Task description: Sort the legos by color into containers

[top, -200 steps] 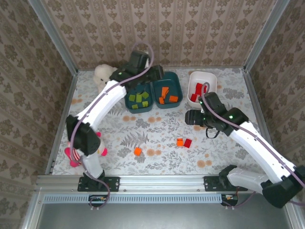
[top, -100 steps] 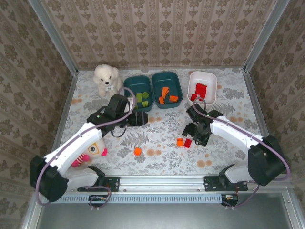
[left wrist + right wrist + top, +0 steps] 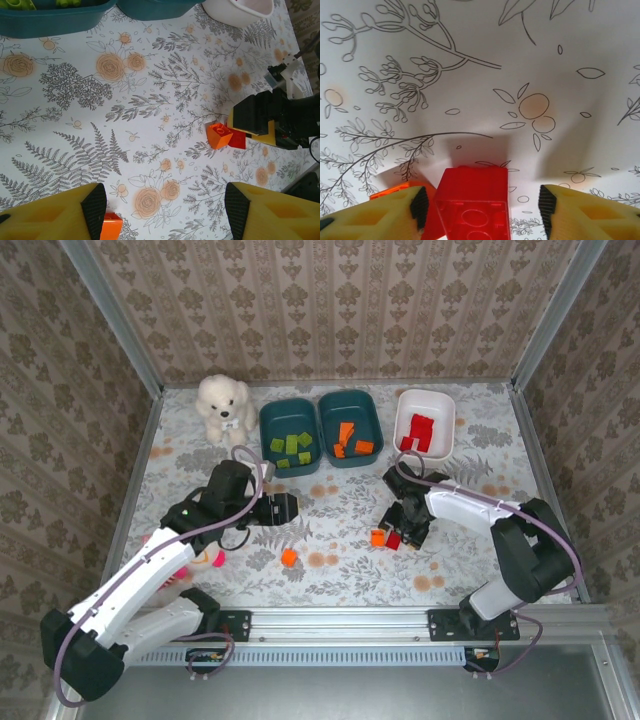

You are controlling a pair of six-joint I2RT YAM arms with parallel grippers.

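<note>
Hanging released over the counter (image 3: 330, 502), the left pincer (image 3: 283, 508) sits near a loose orange brick (image 3: 289, 557); farther right, the right pincer (image 3: 483, 204), fingers likewise spread, straddles a red brick (image 3: 472, 197) touching a second orange brick (image 3: 377, 537) on the counter.

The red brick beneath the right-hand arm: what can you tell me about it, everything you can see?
The red brick is a small boxy block of glossy, slightly see-through plastic, with round rings moulded on the face turned to the right wrist camera. It lies on the flowered table cover, between the open fingers of the right gripper, with an orange brick right beside it.
</note>
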